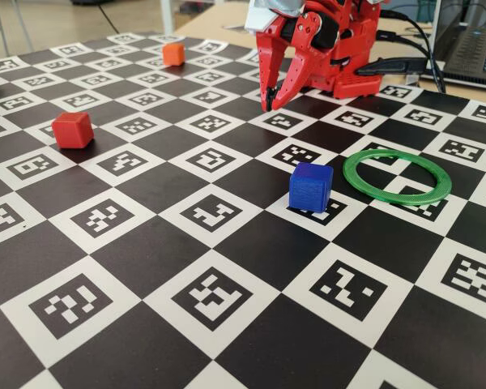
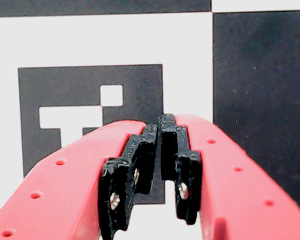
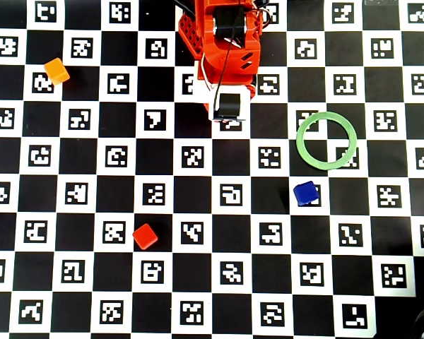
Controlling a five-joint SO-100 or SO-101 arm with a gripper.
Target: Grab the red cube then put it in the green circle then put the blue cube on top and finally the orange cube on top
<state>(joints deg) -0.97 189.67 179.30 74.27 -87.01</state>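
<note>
The red cube [image 1: 73, 130] [image 3: 145, 236] rests on the checkered board, far left in the fixed view. Left of the green circle [image 1: 349, 173] [image 3: 299, 139] stands the blue cube [image 1: 311, 186] [image 3: 305, 193], just outside the ring, which lies flat and holds nothing. The orange cube [image 1: 173, 54] [image 3: 56, 70] sits at the far back left. My gripper [image 1: 267, 105] [image 2: 161, 122] hangs tip-down close to the arm's base, just above a marker square. Its jaws are shut with nothing between them, and it is well away from all three cubes.
The red arm base [image 1: 340, 49] [image 3: 222, 35] stands at the board's back edge. A laptop [image 1: 478, 49] and black cables [image 1: 405, 65] lie behind it on the right. The marker board [image 1: 227, 308] covers the rest of the table.
</note>
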